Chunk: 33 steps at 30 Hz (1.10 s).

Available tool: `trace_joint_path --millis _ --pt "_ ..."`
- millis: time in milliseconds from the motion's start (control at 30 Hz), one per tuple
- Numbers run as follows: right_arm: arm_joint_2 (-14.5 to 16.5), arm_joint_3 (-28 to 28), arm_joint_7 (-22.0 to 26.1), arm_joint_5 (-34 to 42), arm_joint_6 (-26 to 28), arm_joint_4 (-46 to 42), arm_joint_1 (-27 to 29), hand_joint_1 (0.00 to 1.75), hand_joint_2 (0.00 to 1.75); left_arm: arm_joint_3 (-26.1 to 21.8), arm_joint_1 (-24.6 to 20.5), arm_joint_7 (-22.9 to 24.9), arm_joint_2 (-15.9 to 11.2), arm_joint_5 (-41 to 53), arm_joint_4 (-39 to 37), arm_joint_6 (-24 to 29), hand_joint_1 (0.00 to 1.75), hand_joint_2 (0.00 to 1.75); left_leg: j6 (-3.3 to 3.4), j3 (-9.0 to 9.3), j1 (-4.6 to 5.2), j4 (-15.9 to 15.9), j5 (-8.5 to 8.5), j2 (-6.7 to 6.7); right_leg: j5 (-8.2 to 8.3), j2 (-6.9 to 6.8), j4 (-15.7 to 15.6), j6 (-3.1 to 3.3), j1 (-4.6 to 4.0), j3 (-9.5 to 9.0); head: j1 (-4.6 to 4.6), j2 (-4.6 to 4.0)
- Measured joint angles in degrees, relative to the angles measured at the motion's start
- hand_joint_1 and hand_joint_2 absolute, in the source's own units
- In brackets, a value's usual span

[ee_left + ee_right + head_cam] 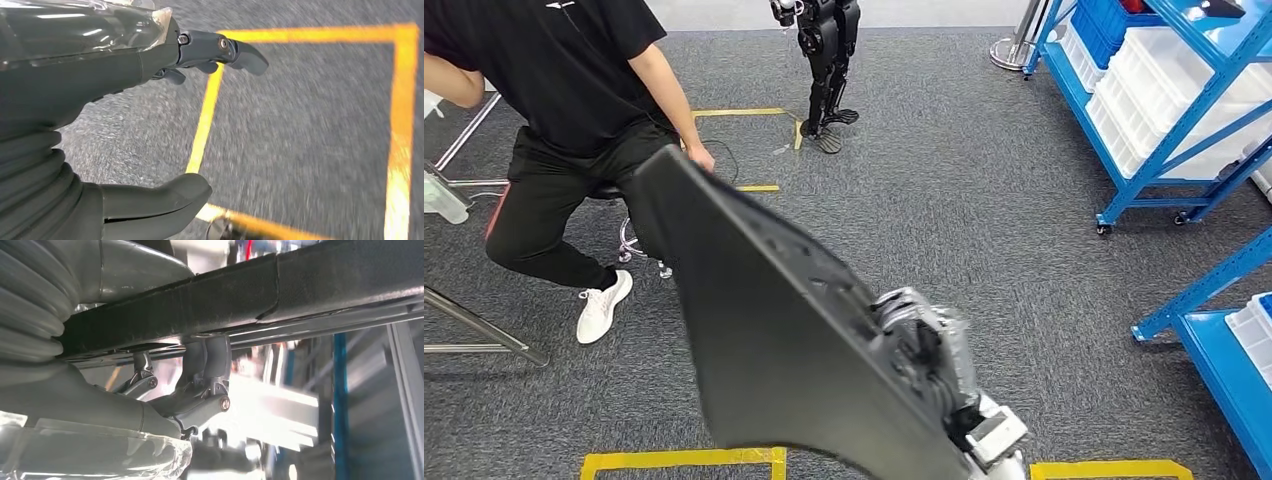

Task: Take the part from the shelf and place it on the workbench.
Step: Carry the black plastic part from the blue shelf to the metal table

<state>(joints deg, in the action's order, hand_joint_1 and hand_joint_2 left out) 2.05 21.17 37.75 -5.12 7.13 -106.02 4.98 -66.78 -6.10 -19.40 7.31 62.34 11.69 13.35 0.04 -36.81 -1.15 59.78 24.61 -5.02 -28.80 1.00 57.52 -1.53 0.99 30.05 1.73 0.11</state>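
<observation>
While a person (564, 120) in black, head cut off by the frame's upper edge, sits at the far left, the left hand (125, 125) hangs over grey carpet and yellow floor tape (205, 120), fingers apart and holding nothing; the large black part (774, 330) tilts across the middle, hiding the floor behind it; the right hand (924, 345) grips its edge, blurred; blue shelves (1164, 110) stand right.

Large panel part (774, 330) tilted in front of camera, right hand (924, 345) gripping its right edge, seated person (574, 110) behind-left, second humanoid robot (827, 60) standing far behind, shelving rack (1164, 100) with bins (1144, 70) at right.
</observation>
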Motion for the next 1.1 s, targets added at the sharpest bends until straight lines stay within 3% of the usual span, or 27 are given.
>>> trace_joint_path --millis 33,100,167,200,233,300,367,400,467,533,600,667,700,733,800,833,867,900,967,1033,1100 --pt "0.02 -1.15 -0.08 -0.53 0.56 -1.4 0.87 1.75 1.75 0.6 0.0 -0.15 -0.02 1.0 0.01 -0.7 0.0 1.75 -0.11 -0.8 0.02 1.66 1.21 1.29 0.26 -0.59 -0.18 0.58 0.12 -0.14 -0.08 0.0" --pt "0.05 -3.46 -0.12 -1.35 1.18 -3.92 2.63 1.75 1.75 1.79 -0.41 0.12 -0.1 2.38 0.02 -1.62 0.0 1.75 -0.15 -3.61 0.07 8.15 5.15 3.88 0.45 -1.87 -0.3 1.32 -0.13 -0.09 -0.17 0.0" --pt "0.05 -5.1 -0.2 -1.65 1.24 -5.57 3.72 1.75 1.75 2.63 -0.8 0.44 -0.17 2.85 0.02 -1.9 0.0 1.75 -0.32 -6.21 -0.01 14.51 7.78 4.54 0.43 -3.12 -0.28 1.5 -0.54 0.0 -0.18 0.0" --pt "0.06 -5.59 -0.24 -1.71 1.24 -6.12 4.03 1.75 1.75 2.96 -0.88 0.55 -0.19 2.96 0.02 -1.93 0.0 1.75 -0.36 -6.34 -0.02 15.31 7.71 4.7 0.41 -3.63 -0.25 1.51 -0.65 0.02 -0.19 0.0" --pt "0.07 -5.95 -0.28 -1.78 1.25 -6.61 4.26 1.75 1.75 3.22 -0.9 0.61 -0.21 3.04 0.02 -1.94 0.0 1.75 -0.34 -5.23 -0.02 13.72 6.63 4.95 0.38 -4.09 -0.22 1.53 -0.71 0.0 -0.2 0.0" --pt "0.13 -6.5 -0.32 -2.29 1.37 -7.4 4.5 1.75 1.75 3.7 -1.1 0.69 -0.27 3.39 0.04 -2.13 0.0 1.75 -0.03 -0.86 0.11 6.32 3.72 6.72 0.24 -4.87 -0.05 1.41 -0.89 -0.04 -0.2 0.0" --pt "0.26 -7.01 -0.52 -3.04 1.43 -8.16 4.59 1.75 1.75 4.4 -1.72 0.85 -0.34 4.02 0.08 -2.56 0.0 1.75 0.59 2.01 0.43 0.96 2.29 8.11 0.0 -5.59 0.22 1.02 -1.34 0.1 -0.1 0.0" --pt "0.37 -7.24 -0.81 -3.26 1.21 -8.51 4.52 1.75 1.75 4.78 -2.11 1.07 -0.38 4.24 0.09 -2.76 0.0 1.75 0.89 2.24 0.66 0.2 2.29 8.19 -0.08 -5.99 0.28 0.79 -1.54 0.16 -0.03 0.0" --pt "0.62 -7.66 -1.83 -3.01 0.09 -8.85 3.72 1.75 1.75 5.24 -2.74 1.78 -0.46 4.26 0.11 -2.89 0.0 1.75 1.55 2.09 0.82 -0.14 1.89 6.98 -0.18 -6.65 0.37 0.31 -1.66 0.19 0.04 0.0" --pt "0.87 -8.02 -2.87 -2.37 -1.46 -8.65 1.8 1.75 1.75 5.48 -3.13 2.35 -0.56 3.9 0.14 -2.75 0.0 1.75 2.35 2.14 0.65 -0.72 1.31 6.09 -1.32 -5.02 2.09 -0.07 -1.47 0.95 0.06 0.0" --pt "1.03 -8.3 -3.43 -1.83 -2.73 -7.87 -0.56 1.75 1.75 5.57 -3.4 2.49 -0.6 3.08 0.18 -2.39 0.0 1.75 2.94 1.93 0.5 -0.99 0.78 5.24 -4.37 -2.36 7.99 0.03 -1.04 3.61 0.11 0.0" --pt "1.09 -8.45 -3.71 -1.57 -3.54 -6.56 -2.33 1.75 1.75 5.58 -3.44 2.46 -0.59 2.24 0.2 -2.01 0.0 1.75 3.05 1.46 0.48 -0.97 0.42 3.97 -7.15 -1.49 15.14 -0.06 -0.68 6.84 0.12 0.0" --pt "1.09 -8.49 -3.79 -1.54 -3.83 -5.87 -2.96 1.75 1.75 5.56 -3.3 2.44 -0.58 1.97 0.2 -1.87 0.0 1.75 2.95 1.28 0.46 -0.94 0.26 3.19 -7.43 -1.4 16.64 -0.44 -0.46 7.43 0.12 0.0" --pt "1.1 -8.5 -3.74 -1.53 -4.02 -5.27 -3.46 1.75 1.75 5.54 -3.13 2.43 -0.57 1.76 0.2 -1.8 0.0 1.75 2.78 1.17 0.41 -0.92 0.1 2.42 -6.74 -1.34 15.77 -1.0 -0.17 6.86 0.12 0.0" --pt "1.11 -8.49 -3.57 -1.53 -4.29 -4.23 -4.4 1.75 1.75 5.41 -2.85 2.38 -0.54 1.4 0.2 -1.65 0.0 1.75 2.29 1.06 0.2 -0.86 -0.18 0.9 -3.67 -0.34 8.49 -2.32 0.62 3.14 0.14 0.0" --pt "1.13 -8.48 -3.44 -1.54 -4.35 -3.76 -4.79 1.75 1.75 5.33 -2.83 2.35 -0.54 1.25 0.2 -1.55 0.0 1.75 1.92 0.92 0.17 -0.77 -0.31 0.19 -2.35 0.64 4.61 -2.67 0.79 1.37 0.17 0.0" --pt "1.15 -8.46 -3.36 -1.56 -4.37 -3.38 -5.06 1.75 1.75 5.26 -2.83 2.31 -0.54 1.16 0.21 -1.45 0.0 1.75 1.47 0.72 0.14 -0.75 -0.49 -0.45 -1.48 1.42 1.86 -2.62 0.86 0.24 0.17 0.0" --pt "1.17 -8.45 -3.28 -1.56 -4.38 -3.02 -5.24 1.75 1.75 5.2 -2.77 2.28 -0.55 1.12 0.21 -1.35 0.0 1.75 0.98 0.5 0.11 -0.84 -0.71 -0.99 -1.11 1.97 0.47 -2.29 0.71 -0.24 0.19 0.0" --pt "1.26 -8.42 -3.12 -1.57 -4.4 -2.43 -5.54 1.75 1.75 5.04 -2.41 2.25 -0.56 1.04 0.2 -1.21 0.0 1.75 0.03 0.1 -0.09 -1.24 -1.25 -1.74 -0.72 1.3 0.23 -1.1 0.4 -0.26 0.16 0.0" --pt "1.58 -8.31 -2.95 -1.67 -4.4 -1.94 -5.93 1.75 1.75 4.85 -2.08 2.25 -0.57 0.96 0.2 -1.01 0.0 1.75 -0.44 -0.69 -0.16 -0.16 -0.48 0.2 -0.18 0.3 0.04 -0.01 0.51 -0.36 0.03 0.0" --pt "1.93 -8.15 -2.83 -2.0 -4.42 -1.56 -6.16 1.75 1.75 4.76 -2.1 2.25 -0.57 0.98 0.2 -0.8 0.0 1.75 -0.52 -3.15 -0.03 5.28 2.9 3.39 0.07 -0.91 -0.07 0.89 0.34 -0.22 -0.14 0.0"
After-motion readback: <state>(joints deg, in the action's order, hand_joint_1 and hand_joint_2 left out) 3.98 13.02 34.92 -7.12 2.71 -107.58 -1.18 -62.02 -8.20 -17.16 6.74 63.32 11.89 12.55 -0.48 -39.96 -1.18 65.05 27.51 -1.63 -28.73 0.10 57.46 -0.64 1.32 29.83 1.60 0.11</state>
